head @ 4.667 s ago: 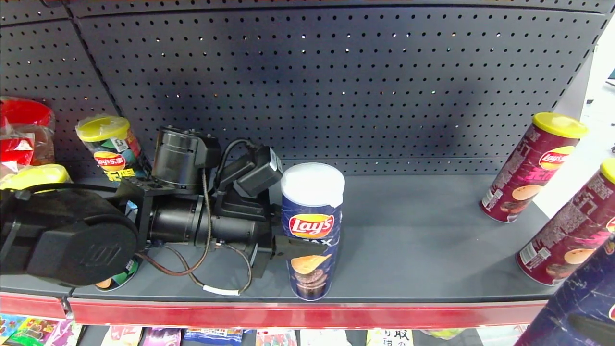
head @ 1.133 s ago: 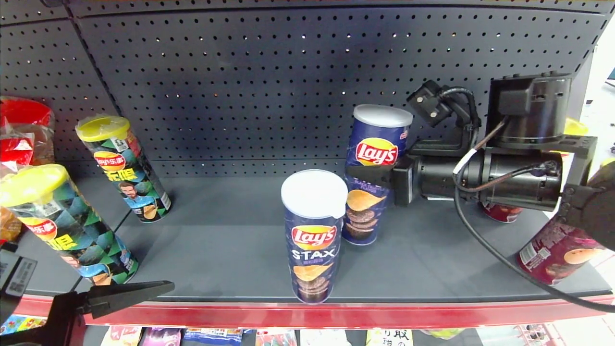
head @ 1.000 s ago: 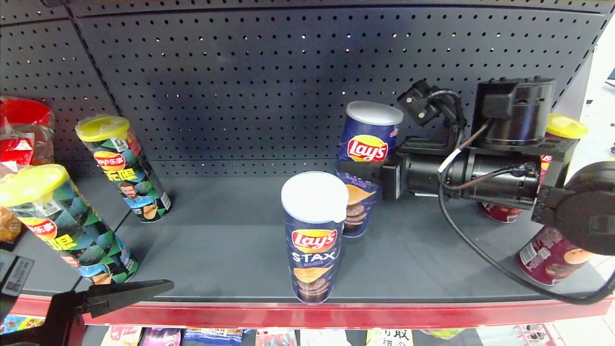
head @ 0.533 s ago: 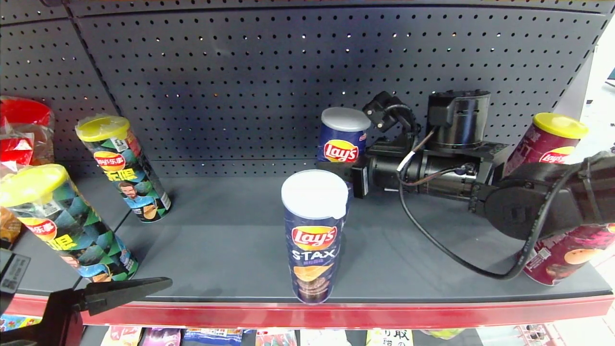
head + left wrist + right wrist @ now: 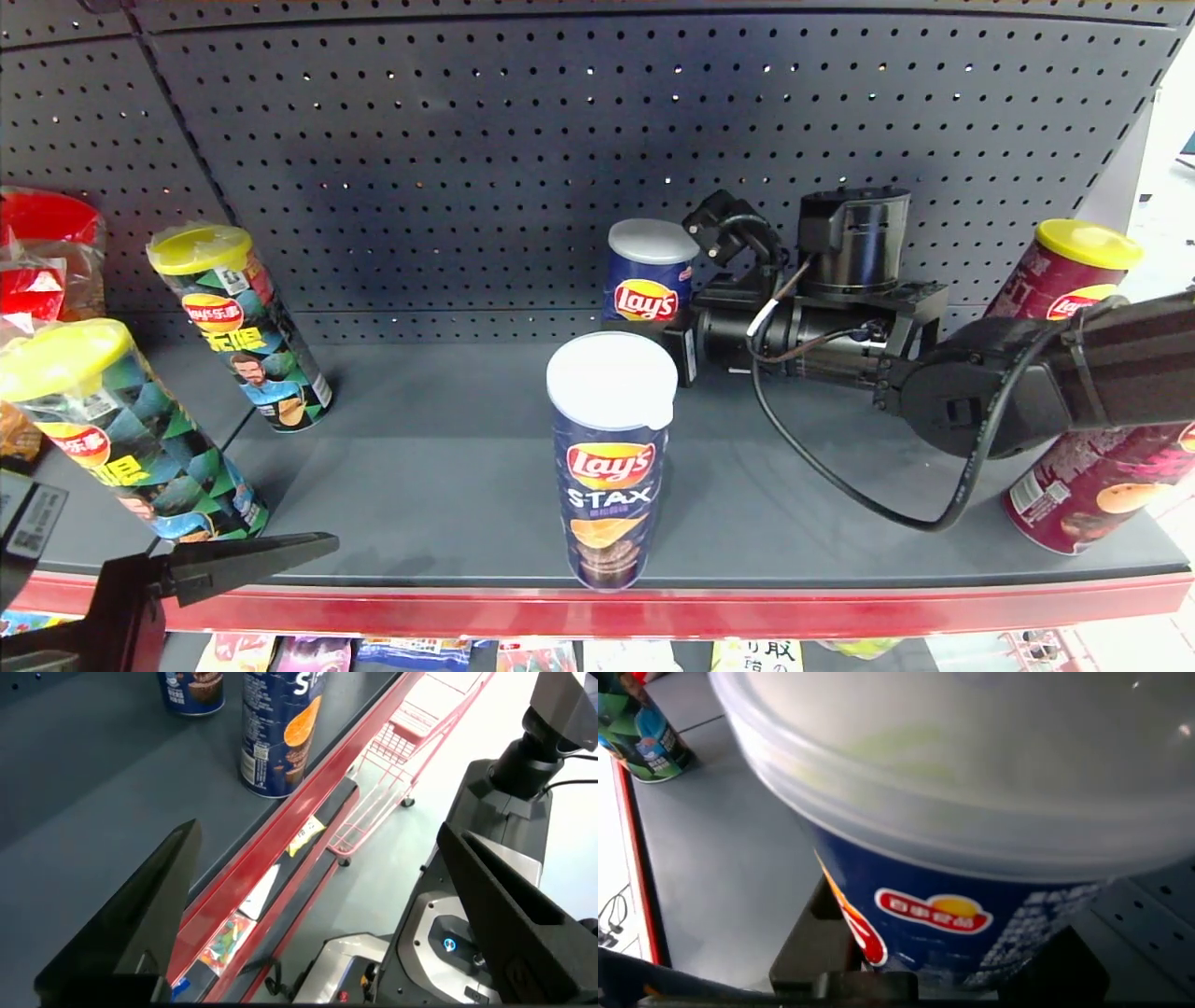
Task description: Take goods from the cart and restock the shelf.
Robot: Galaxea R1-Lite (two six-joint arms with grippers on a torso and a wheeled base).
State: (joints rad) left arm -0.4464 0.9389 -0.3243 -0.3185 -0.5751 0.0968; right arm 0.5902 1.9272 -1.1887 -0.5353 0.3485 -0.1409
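Between the fingers of the right gripper (image 5: 651,325), a blue can (image 5: 647,271) with a pale lid is being clamped around its middle. The jaws are standing apart by the can's width, and the can is sitting upright. Its base is being hidden, so contact with the shelf (image 5: 448,448) cannot be confirmed. Just beyond the held can, on the side away from the wrist, the perforated back panel (image 5: 560,140) is rising from the rear of the shelf. Just in front of the right gripper, toward the shelf's red edge strip (image 5: 747,611), a second blue can (image 5: 611,467) is standing upright and apart from the fingers. Behind the right gripper's wrist, two maroon cans (image 5: 1074,271) with yellow lids are standing at the shelf end. Well apart from the right gripper, across the shelf, two patterned cans (image 5: 238,327) with yellow lids are standing one behind the other. Farthest off, the left gripper (image 5: 233,558) is being held at the front edge with its fingers (image 5: 154,915) standing wide apart and gripping nothing. Well away from the left gripper, a red wire cart (image 5: 397,765) is standing on the floor.
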